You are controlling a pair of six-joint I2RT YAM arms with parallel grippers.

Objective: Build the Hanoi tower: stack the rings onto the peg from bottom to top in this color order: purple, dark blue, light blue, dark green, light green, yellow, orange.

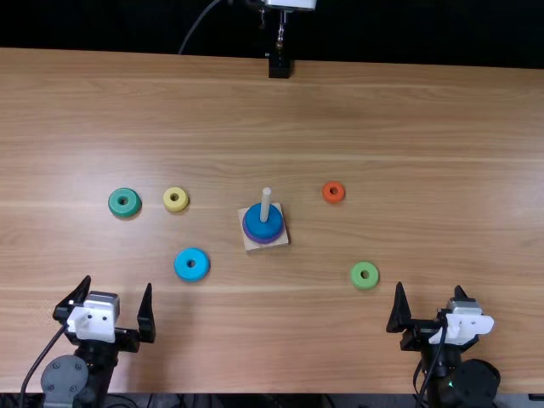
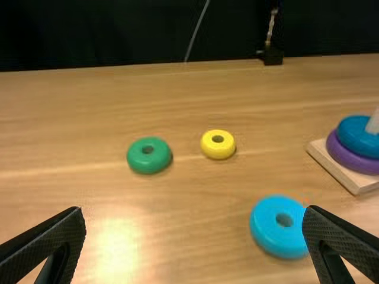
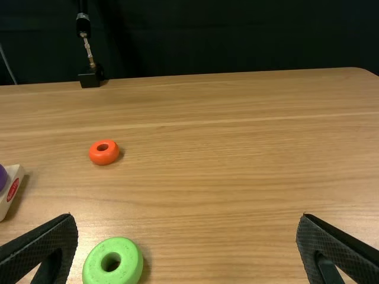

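At the near edge, the left gripper (image 1: 118,283) and right gripper (image 1: 429,287) both have their fingers spread. Farther in lie the light green ring (image 1: 355,276) at right and light blue ring (image 1: 181,264) left of centre; then the peg (image 1: 265,204), carrying the dark blue ring (image 1: 255,227) over the purple ring (image 1: 264,240); beyond, the dark green ring (image 1: 115,203) and yellow ring (image 1: 168,201) at left, the orange ring (image 1: 327,193) right of the peg.

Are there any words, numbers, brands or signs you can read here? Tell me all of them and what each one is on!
Red oval label on the side of the wooden base: too small to read.
I see no words or numbers on the purple ring, dark blue ring, orange ring or light green ring.
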